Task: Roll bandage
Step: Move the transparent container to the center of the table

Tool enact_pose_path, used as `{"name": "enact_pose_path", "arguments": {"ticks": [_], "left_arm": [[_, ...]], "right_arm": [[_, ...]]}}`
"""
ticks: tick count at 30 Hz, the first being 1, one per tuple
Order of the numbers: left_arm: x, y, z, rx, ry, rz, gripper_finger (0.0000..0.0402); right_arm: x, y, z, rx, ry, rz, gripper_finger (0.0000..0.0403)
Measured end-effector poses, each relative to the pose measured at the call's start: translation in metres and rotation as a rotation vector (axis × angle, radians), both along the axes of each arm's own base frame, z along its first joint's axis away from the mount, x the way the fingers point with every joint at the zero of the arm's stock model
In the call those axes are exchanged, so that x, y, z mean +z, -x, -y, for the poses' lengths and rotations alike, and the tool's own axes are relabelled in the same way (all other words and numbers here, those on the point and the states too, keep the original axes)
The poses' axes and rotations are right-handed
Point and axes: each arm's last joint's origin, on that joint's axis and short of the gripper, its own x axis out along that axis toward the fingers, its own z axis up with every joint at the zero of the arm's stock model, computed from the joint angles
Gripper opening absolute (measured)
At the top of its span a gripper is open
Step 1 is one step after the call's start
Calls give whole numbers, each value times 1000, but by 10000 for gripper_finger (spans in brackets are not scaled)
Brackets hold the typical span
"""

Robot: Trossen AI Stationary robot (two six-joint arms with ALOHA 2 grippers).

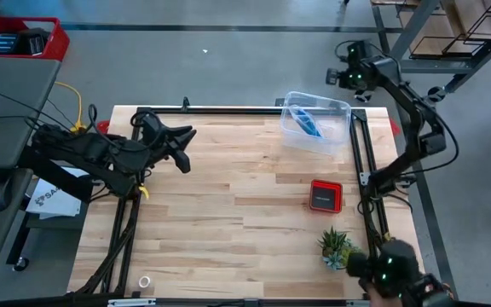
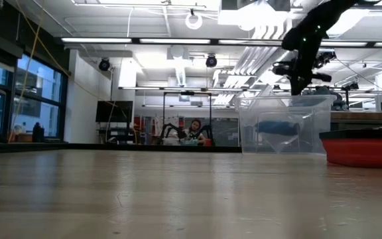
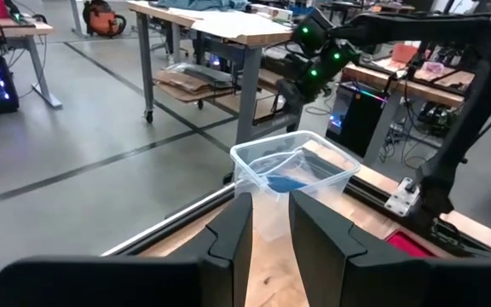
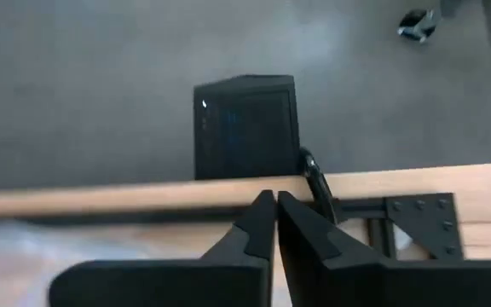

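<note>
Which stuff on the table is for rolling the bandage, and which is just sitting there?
For the job:
- bandage, blue, lying inside the clear box
- right gripper, fingers shut, beyond the table's far edge near the box
- left gripper, fingers open, waiting at the far left

Just lying about:
- red-and-black square device
- small plant

In the high view, the clear box [image 1: 316, 122] sits on the table [image 1: 228, 230] toward the upper right, with the bandage [image 1: 308, 123] inside it. Below the box lies the square device [image 1: 326, 195], and below that, near the table's lower right edge, the small plant [image 1: 336, 246]. A small ring [image 1: 145, 281] lies at the lower left.
</note>
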Motion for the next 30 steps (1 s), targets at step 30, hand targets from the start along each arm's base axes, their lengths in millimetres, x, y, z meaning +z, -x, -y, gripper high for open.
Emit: {"name": "enact_pose_path", "arguments": {"ticks": [30], "left_arm": [[-6,-10,7,-133,91,-11,76]], "right_arm": [[-80,-84,11,84,-282,115,0]]}}
